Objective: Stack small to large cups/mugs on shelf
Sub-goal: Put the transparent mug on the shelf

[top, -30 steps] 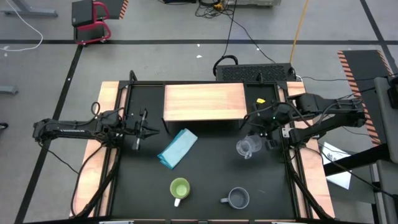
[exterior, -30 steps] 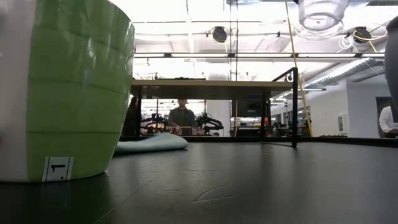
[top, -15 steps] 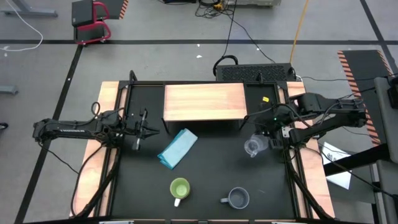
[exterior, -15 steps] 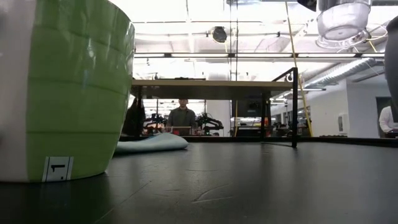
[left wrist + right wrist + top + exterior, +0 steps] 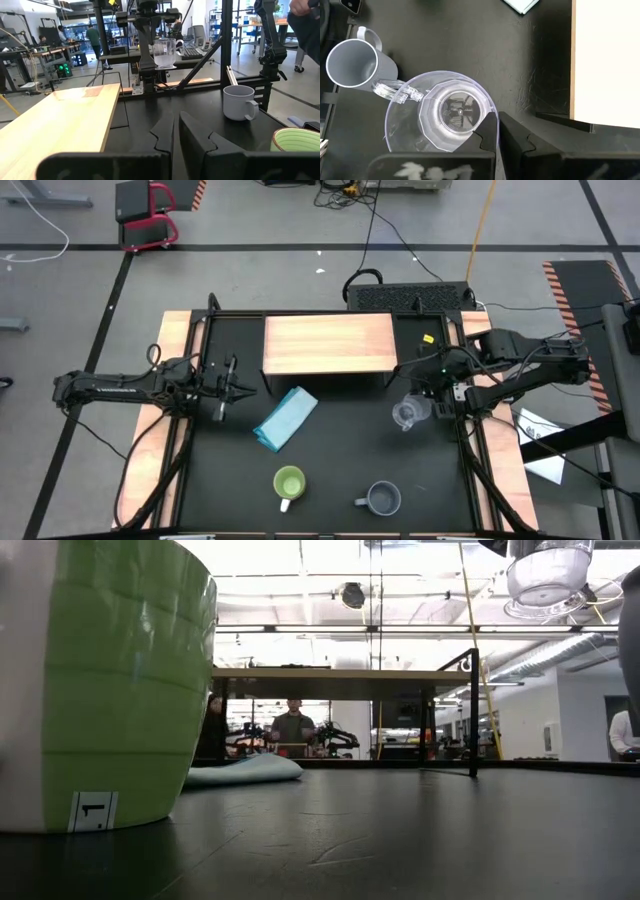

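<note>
From above, the right gripper (image 5: 432, 402) sits at the right side of the black table (image 5: 340, 460), its fingers shut on the rim of the glass cup (image 5: 406, 415), which lies just left of it in the frame. The wooden shelf (image 5: 328, 344) stands at the upper middle, its right end near that gripper. The left gripper (image 5: 243, 389) waits at the left, beside the shelf's left end, its fingers almost together and holding nothing. A folded blue cloth (image 5: 286, 418) lies below the shelf. The green mug (image 5: 289, 483) and the grey mug (image 5: 382, 499) stand apart near the bottom edge of the table.

In the low view, the green mug (image 5: 100, 690) fills the left of the frame. The glass cup (image 5: 545, 575) hangs at the upper right, clear of the table. The shelf (image 5: 345, 682) spans the middle, with the cloth (image 5: 245, 770) under its left part. A person (image 5: 293, 728) sits in the room behind.

In the left wrist view, that arm's fingers (image 5: 192, 137) stand nearly closed at the bottom centre. The shelf (image 5: 55, 125) fills the left, the glass cup (image 5: 164, 52) hangs at upper centre, and the grey mug (image 5: 239, 102) stands at right.

In the right wrist view, the glass cup (image 5: 442, 112) fills the centre, pinched at its rim. The grey mug (image 5: 357, 62) is at upper left, the shelf (image 5: 605, 60) at right.
</note>
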{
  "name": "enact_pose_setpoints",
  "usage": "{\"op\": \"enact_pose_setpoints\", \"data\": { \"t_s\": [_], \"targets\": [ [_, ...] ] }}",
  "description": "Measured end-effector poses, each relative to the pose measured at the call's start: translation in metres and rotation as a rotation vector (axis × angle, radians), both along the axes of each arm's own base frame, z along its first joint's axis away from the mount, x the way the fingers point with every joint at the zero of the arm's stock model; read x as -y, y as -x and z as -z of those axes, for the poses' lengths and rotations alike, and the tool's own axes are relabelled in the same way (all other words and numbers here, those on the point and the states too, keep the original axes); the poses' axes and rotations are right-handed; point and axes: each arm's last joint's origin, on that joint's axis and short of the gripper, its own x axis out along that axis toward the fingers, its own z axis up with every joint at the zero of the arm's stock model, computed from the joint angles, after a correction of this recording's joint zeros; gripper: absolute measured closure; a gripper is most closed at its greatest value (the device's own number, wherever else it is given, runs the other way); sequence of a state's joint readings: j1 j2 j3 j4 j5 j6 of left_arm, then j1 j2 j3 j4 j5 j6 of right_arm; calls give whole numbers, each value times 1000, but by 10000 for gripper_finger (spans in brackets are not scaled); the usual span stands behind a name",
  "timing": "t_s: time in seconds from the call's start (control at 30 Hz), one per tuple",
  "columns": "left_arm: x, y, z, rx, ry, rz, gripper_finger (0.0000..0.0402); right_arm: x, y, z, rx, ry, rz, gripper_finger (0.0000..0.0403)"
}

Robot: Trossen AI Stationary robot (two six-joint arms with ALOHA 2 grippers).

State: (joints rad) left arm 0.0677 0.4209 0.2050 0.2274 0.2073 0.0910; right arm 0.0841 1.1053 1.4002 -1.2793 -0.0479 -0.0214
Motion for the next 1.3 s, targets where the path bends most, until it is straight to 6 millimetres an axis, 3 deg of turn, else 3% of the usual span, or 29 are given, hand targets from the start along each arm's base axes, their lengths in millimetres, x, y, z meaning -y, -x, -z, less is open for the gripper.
{"op": "enact_pose_setpoints", "data": {
  "t_s": [0.37, 0.83, 1.3],
  "targets": [
    [0, 0, 0, 1, -6, 0, 371, 3, -8, -2, 63, 2, 8, 403],
    [0, 0, 2, -25, 8, 1, 371, 37, -32, 13, -15, 41, 108, 403],
    [0, 0, 2, -23, -2, 1, 371, 62, -39, 10, 64, 83, 152, 403]
  ]
}}
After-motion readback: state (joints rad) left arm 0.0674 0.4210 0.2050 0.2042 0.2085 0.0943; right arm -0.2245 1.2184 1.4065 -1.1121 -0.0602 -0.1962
